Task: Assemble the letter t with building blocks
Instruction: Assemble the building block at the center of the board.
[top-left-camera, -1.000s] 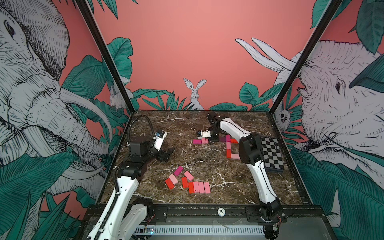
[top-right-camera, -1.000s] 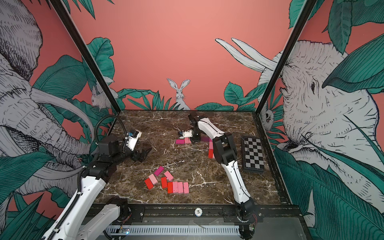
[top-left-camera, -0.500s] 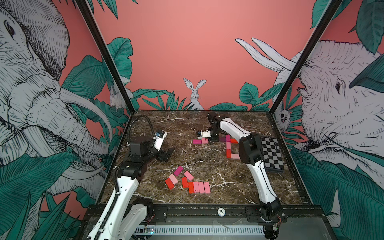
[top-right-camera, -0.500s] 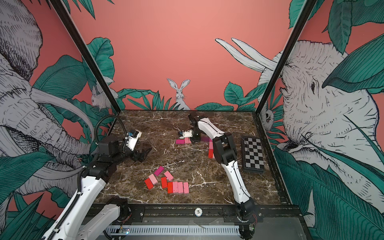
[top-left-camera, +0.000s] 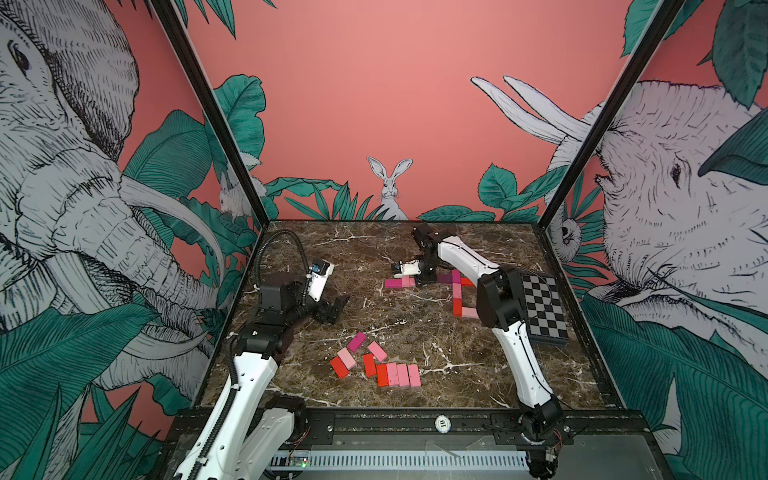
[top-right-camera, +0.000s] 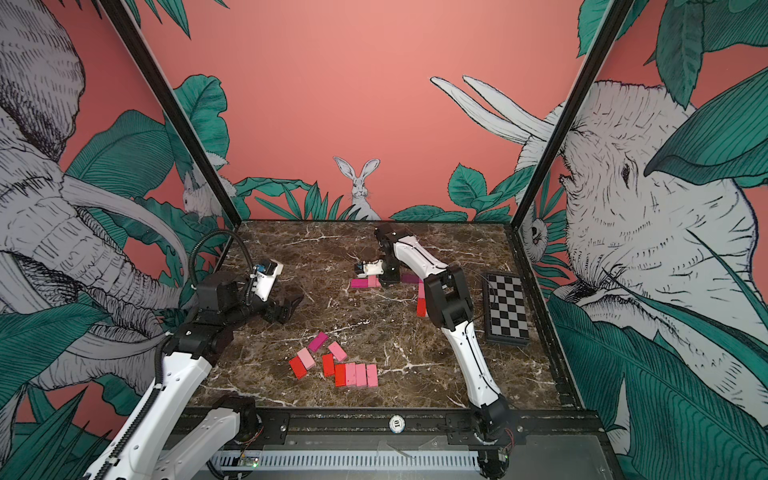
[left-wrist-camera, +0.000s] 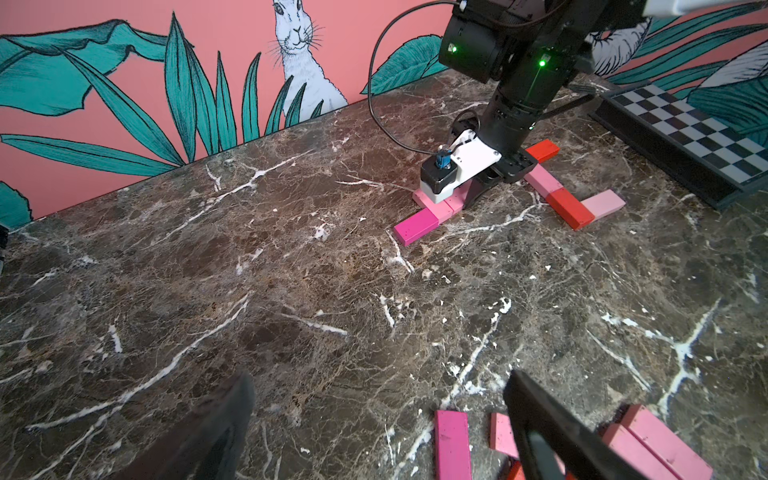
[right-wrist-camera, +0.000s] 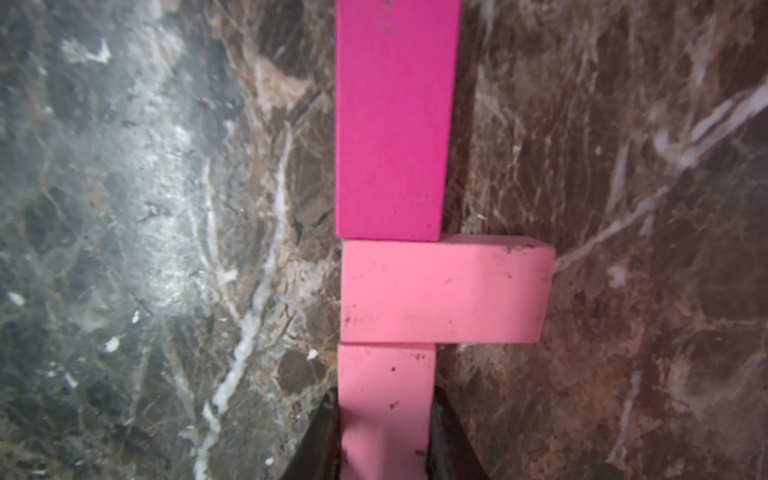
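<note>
Right hand (right-wrist-camera: 384, 424) pinches a pink block (right-wrist-camera: 386, 382) flat on the desk (right-wrist-camera: 124, 208), its end against the crosswise pink block (right-wrist-camera: 444, 291); best square it flush, then open gently and lift straight.

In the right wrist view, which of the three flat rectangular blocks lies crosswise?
The middle pink block, sticking out sideways; the magenta block and the pink block between the jaws run lengthwise in line.

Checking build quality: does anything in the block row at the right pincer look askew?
Yes. The crosswise pink rectangular block sits between the magenta rectangular block and the lengthwise pink rectangular block in the right pincer, jutting out one side of the row.
</note>
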